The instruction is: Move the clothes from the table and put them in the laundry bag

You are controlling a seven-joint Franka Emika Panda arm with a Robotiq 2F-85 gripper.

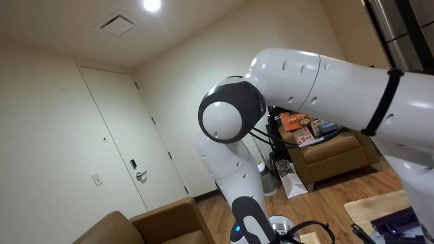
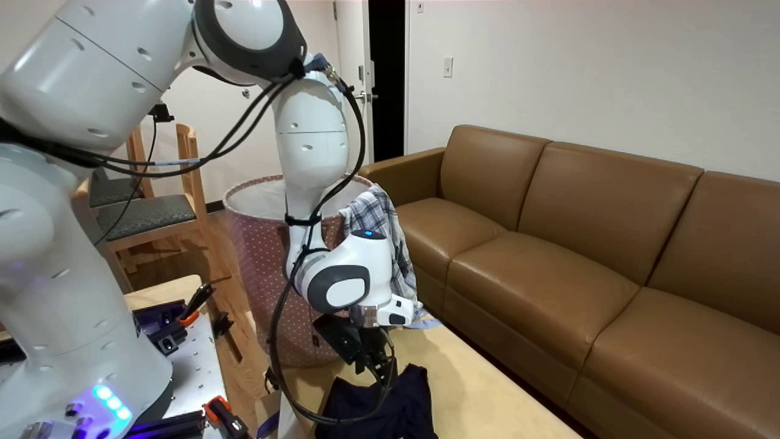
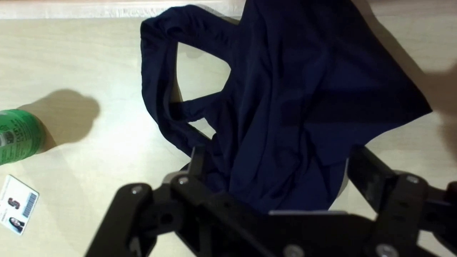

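Note:
A dark navy garment [image 3: 282,82] with strap-like loops lies crumpled on the pale wooden table [image 2: 487,384]. My gripper [image 3: 277,153] is over its lower part in the wrist view, jaws wide apart; whether the fingertips touch the fabric I cannot tell. In an exterior view the gripper [image 2: 378,369] points down at the same garment [image 2: 405,405]. Behind the arm stands the laundry bag [image 2: 259,268], pink with white dots and partly hidden. A plaid shirt [image 2: 375,210] drapes over its rim and hangs down towards the table end, where light blue cloth [image 2: 425,322] shows.
A green container [image 3: 19,137] and an ID card [image 3: 19,205] are on the table, left of the garment in the wrist view. A brown sofa [image 2: 518,274] runs along the table's far side. A black cable [image 2: 277,341] loops down beside the gripper.

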